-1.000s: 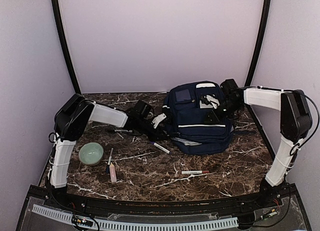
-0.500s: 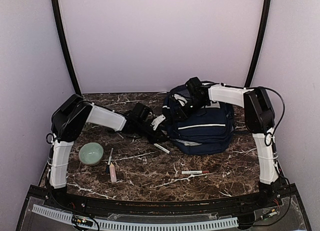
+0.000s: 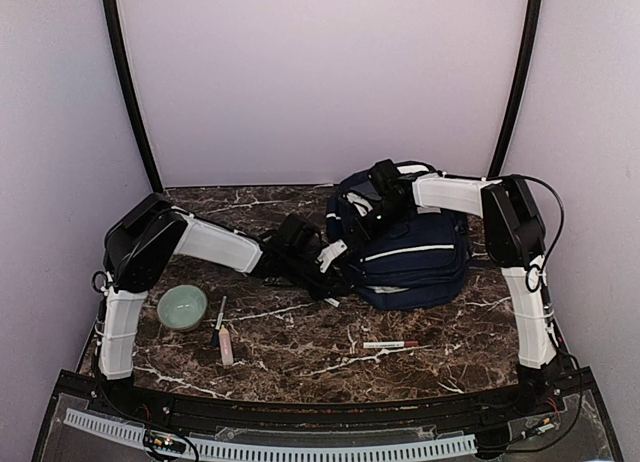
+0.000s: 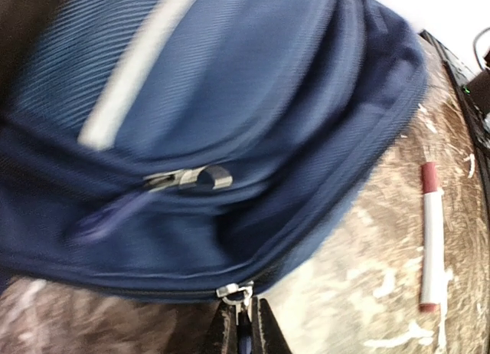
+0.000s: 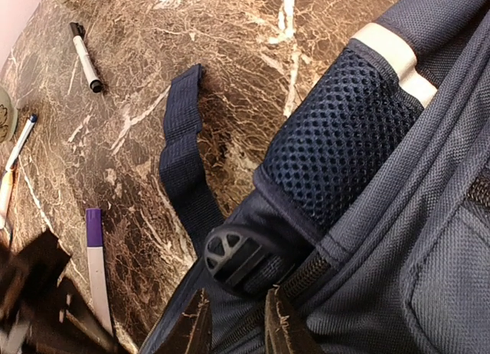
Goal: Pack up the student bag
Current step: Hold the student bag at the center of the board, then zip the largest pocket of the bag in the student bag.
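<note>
Zip tugging on student bag, lying at back right of table.
Pinching zip pull tight in left claw, with right claw narrow at bag's left side, grip unclear. Risking pull slipping out if tugging sideways.

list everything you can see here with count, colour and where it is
student bag: 1, navy with white stripes, back right of the table
strap: 1, navy, loose on the table beside the bag
bowl: 1, pale green, left side
pen: 1, white with blue end, right of the bowl
pink stick: 1, pink, beside the pen
red-capped marker: 1, white, in front of the bag
purple-capped marker: 1, white, left of the bag
black-capped marker: 1, white, further left
table: 1, brown marble
left gripper: 1, black, shut on the bag's lower zipper pull
right gripper: 1, black, at the bag's left edge, grip unclear
</note>
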Robot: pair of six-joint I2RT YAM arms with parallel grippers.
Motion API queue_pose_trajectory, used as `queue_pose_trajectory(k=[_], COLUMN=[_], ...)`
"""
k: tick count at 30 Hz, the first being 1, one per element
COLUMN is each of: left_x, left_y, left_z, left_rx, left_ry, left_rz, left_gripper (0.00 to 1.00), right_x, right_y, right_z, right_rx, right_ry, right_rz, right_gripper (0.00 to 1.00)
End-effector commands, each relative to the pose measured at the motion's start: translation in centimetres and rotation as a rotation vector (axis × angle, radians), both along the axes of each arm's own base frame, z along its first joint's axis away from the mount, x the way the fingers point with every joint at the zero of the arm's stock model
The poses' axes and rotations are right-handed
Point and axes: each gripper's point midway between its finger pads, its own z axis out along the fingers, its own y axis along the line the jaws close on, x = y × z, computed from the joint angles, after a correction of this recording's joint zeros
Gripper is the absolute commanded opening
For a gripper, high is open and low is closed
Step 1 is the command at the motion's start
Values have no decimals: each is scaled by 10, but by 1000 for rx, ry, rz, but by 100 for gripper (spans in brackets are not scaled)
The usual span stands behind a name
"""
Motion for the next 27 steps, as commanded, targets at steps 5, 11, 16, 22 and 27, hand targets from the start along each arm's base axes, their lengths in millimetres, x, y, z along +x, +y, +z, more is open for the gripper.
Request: queue_pose_trajectory(k=[5, 11, 16, 22, 27], left_x=[-62, -79, -95, -111, -126], left_y=[-41, -61, -81, -89, -115], left_z=[49, 72, 98, 138, 120], left_rx=[-93, -122, -166, -230, -255], left_ry=[-27, -66, -103, -168, -110], left_rz=[-175, -232, -287, -324, -375], left_gripper=[0, 0, 0, 0, 0], right_x=[-19, -20, -20, -18, -19], right_y=[-34, -33, -27, -24, -16], right_z=[-67, -64, -53, -45, -42], right_rx=[-157, -147, -108, -91, -54], right_ry=[159, 162, 169, 160, 182], right_rz=[-61, -57, -42, -38, -18], right_gripper=[25, 24, 24, 24, 24])
